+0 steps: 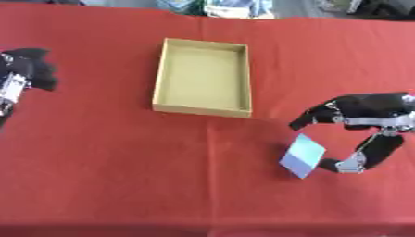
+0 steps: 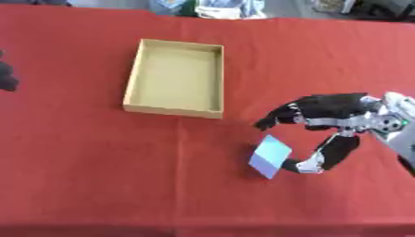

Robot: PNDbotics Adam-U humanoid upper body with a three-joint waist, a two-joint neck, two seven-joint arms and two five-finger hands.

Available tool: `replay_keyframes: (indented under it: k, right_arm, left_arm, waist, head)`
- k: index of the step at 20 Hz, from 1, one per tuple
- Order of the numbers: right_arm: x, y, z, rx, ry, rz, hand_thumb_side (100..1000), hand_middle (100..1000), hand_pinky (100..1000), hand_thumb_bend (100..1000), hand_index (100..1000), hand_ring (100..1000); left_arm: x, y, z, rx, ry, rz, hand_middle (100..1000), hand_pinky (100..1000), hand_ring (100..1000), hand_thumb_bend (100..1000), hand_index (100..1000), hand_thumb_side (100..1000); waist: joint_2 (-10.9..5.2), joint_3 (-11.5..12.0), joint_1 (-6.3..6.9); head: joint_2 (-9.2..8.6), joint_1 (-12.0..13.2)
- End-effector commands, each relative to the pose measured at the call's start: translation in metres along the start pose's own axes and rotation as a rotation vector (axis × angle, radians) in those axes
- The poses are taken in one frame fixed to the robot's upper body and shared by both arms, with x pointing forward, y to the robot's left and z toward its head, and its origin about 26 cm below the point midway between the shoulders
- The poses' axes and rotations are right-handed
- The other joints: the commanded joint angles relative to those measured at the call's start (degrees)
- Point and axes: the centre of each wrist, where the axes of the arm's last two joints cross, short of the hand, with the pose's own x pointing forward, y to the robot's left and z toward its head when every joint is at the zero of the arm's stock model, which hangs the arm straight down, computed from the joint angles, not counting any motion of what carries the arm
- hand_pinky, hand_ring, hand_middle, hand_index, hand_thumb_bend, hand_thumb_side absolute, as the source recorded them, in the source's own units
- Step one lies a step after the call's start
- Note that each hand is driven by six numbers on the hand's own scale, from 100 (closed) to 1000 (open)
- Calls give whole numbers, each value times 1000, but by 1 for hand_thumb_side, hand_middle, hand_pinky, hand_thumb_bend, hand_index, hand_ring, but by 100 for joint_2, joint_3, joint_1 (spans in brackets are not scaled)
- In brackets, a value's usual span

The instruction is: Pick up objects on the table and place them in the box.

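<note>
- A small, pale blue cube (image 2: 270,155) is sitting on the red table (image 1: 122,176), below and to the right of the box (image 1: 203,77).
- The box is tan and open on top. Nothing is showing inside it.
- The right hand (image 2: 324,121) is reaching in from the right side. Its fingers (image 2: 272,119) are curving over the cube from above, and its thumb (image 2: 312,165) is curling in from below.
- The thumb tip is touching, or almost touching, the cube's right edge. The fingers above are looking a little apart from the cube. So the hand is curling around the cube, but I cannot tell if it is really pinching it yet.
- One side of the cube is looking lifted off the cloth, though this is hard to see clearly.
- The cube is looking very light. It is probably a bit stiff, and smooth, so it may be slipping away if pushed.
- The best place to be holding it is by two opposite sides, with the thumb on one side and the fingers on the other.
- The left hand (image 1: 28,69) is waiting at the left edge of the table, near no object. I cannot tell how its fingers are sitting.
</note>
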Motion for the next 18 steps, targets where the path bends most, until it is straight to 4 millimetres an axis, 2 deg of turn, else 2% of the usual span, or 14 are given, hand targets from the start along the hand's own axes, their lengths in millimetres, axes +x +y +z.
replay_keyframes:
  k: [1, 18]
  right_arm:
    - [-5, -3, 7, 250, -152, 170, 595, 821, 800, 271, 1000, 824]
    - [-15, 10, 4, 265, -129, 189, 590, 801, 796, 282, 993, 796]
  left_arm:
    - [6, 4, -2, -4, -21, -21, 611, 644, 625, 100, 808, 784]
    - [7, 4, -3, -4, -24, -20, 611, 644, 626, 100, 808, 784]
  waist:
    - [-72, -2, 15]
    - [-64, 7, 17]
  head:
    - [30, -15]
    - [30, -22]
